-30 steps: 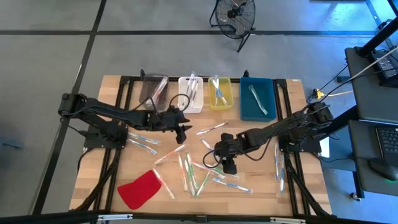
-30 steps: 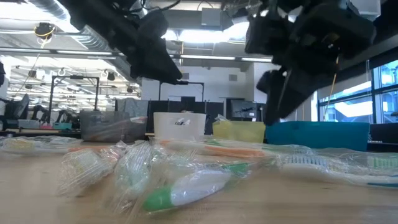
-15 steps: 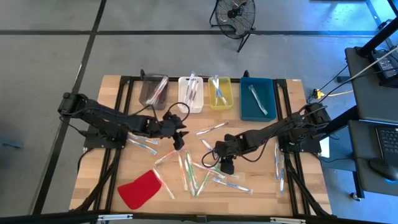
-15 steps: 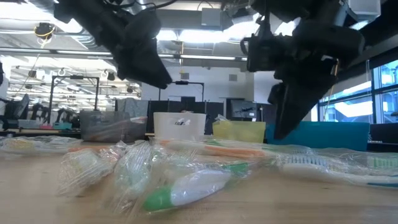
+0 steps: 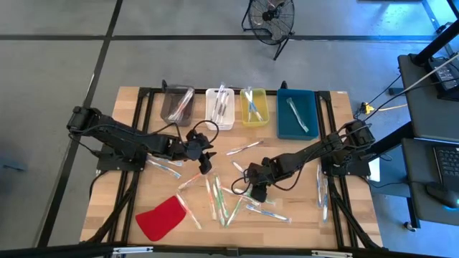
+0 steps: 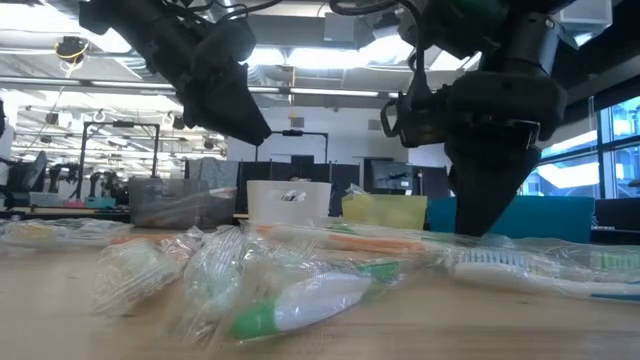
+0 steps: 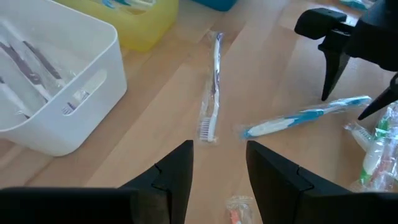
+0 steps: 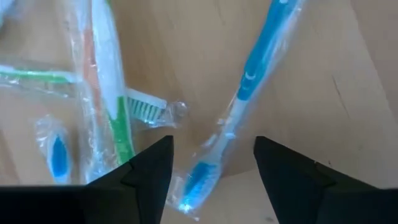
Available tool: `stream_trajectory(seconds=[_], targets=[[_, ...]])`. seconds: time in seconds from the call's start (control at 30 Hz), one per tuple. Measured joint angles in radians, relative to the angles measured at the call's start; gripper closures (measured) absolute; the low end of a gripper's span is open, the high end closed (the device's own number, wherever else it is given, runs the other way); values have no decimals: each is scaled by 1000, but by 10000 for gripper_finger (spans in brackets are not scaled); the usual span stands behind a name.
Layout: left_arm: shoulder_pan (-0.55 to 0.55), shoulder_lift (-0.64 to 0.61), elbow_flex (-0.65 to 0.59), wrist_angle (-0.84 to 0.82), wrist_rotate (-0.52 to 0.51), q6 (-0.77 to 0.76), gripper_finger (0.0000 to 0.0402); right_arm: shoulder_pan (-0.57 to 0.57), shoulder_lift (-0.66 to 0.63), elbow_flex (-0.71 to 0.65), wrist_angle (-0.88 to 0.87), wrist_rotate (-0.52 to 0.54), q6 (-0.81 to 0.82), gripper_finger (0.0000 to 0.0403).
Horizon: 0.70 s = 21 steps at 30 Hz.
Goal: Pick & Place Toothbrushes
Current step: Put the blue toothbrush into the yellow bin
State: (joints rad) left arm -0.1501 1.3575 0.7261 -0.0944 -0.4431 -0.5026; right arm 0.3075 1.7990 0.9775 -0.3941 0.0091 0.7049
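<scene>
Wood-grain tabletop [image 5: 129, 186] on a black frame fills my overhead view, standing on a grey floor crossed by dark lines, with a floor fan [image 5: 271, 16] beyond the far edge. Along that far edge I see four bins in a row: a grey bin [image 5: 176, 104], a white bin [image 5: 220, 107], a yellow bin [image 5: 254, 106] and a blue bin [image 5: 297, 112], each holding a few wrapped toothbrushes except the blue one, which holds just one. Most of the toothbrushes [image 5: 226, 201] lie loose in clear wrappers across the middle and near part of the tabletop, with a few more near its right edge. A flat red piece [image 5: 162, 218] lies near the front left corner.

My left gripper [image 5: 204, 159] hangs low over the tabletop left of centre; its fingers [image 7: 176, 175] stand apart with nothing between them, pointing at a purple-and-white toothbrush [image 7: 213, 93] lying beside the white bin. My right gripper [image 5: 257, 192] reaches down into the loose pile just right of centre. Its fingers [image 8: 149, 169] are spread on either side of a blue toothbrush [image 8: 239, 99] in its wrapper, not closed on it.

From table height I look into a large workshop with ceiling strip lights, desks and windows at the right.
</scene>
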Motion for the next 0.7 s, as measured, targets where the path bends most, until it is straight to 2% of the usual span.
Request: stream_trajectory(seconds=[0.27, 0.7], targets=[[0, 0, 0, -2, -6, 0, 258, -2, 1, 0, -39, 63, 25, 221], [0, 0, 0, -16, -6, 0, 258, -4, 2, -1, -117, 95, 27, 355]])
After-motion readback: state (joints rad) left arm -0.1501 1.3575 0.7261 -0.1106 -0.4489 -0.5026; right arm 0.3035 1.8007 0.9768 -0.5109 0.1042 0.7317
